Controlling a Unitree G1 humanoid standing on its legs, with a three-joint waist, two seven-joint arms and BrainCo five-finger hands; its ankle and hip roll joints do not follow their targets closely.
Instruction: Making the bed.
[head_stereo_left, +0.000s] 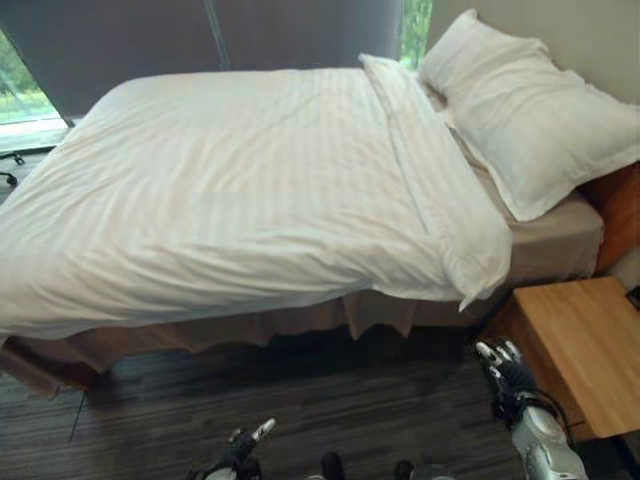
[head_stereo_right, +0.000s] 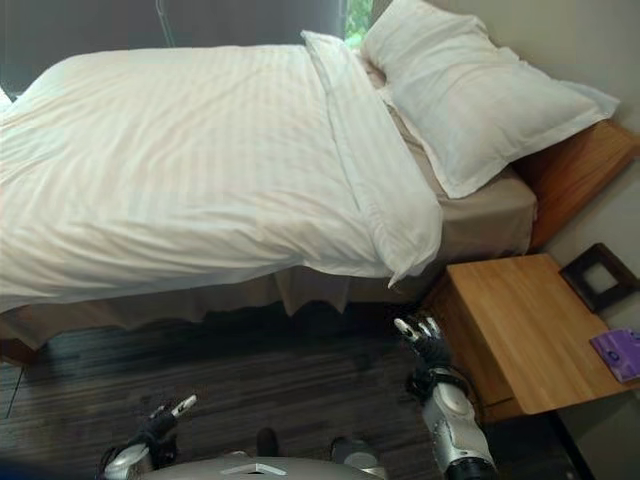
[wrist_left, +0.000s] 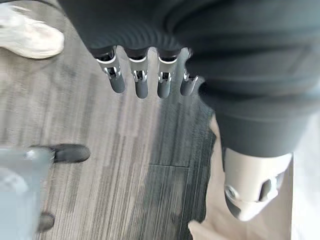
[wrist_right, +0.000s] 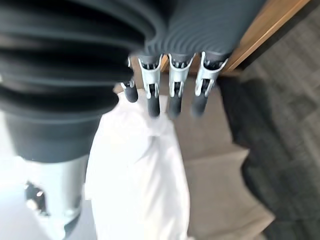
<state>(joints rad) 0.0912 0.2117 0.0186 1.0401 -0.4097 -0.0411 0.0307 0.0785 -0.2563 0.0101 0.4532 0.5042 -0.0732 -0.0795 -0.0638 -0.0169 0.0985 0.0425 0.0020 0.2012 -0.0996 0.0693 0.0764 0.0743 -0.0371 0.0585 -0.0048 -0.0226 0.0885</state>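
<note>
Two pillows (head_stereo_left: 525, 105) lie stacked at the head of the bed (head_stereo_left: 555, 235), against the wooden headboard (head_stereo_left: 618, 215), seen from the left eye. A white striped duvet (head_stereo_left: 230, 180) covers most of the mattress, its top edge folded back in a long band just short of the pillows, its near corner hanging over the side above the tan skirt (head_stereo_left: 300, 325). A strip of tan sheet shows between the fold and the pillows. The left hand (head_stereo_left: 243, 445) hangs low over the dark floor (head_stereo_left: 350, 400), and the right hand (head_stereo_left: 505, 370) is raised beside the wooden nightstand (head_stereo_left: 585, 340), touching nothing. From the right eye, the nightstand carries a dark square frame (head_stereo_right: 600, 276) and a purple item (head_stereo_right: 620, 353) near the wall, well apart from the right hand. In the left wrist view, the left hand's fingers (wrist_left: 141, 82) point straight out, spread over the floor boards and holding nothing, with the thumb apart; a white shoe (wrist_left: 27, 35) sits on the floor beyond them. In the right wrist view, the right hand's fingers (wrist_right: 174, 95) are straight and slightly apart, empty, with the hanging corner of the duvet (wrist_right: 140, 180) and the tan skirt past them.
</note>
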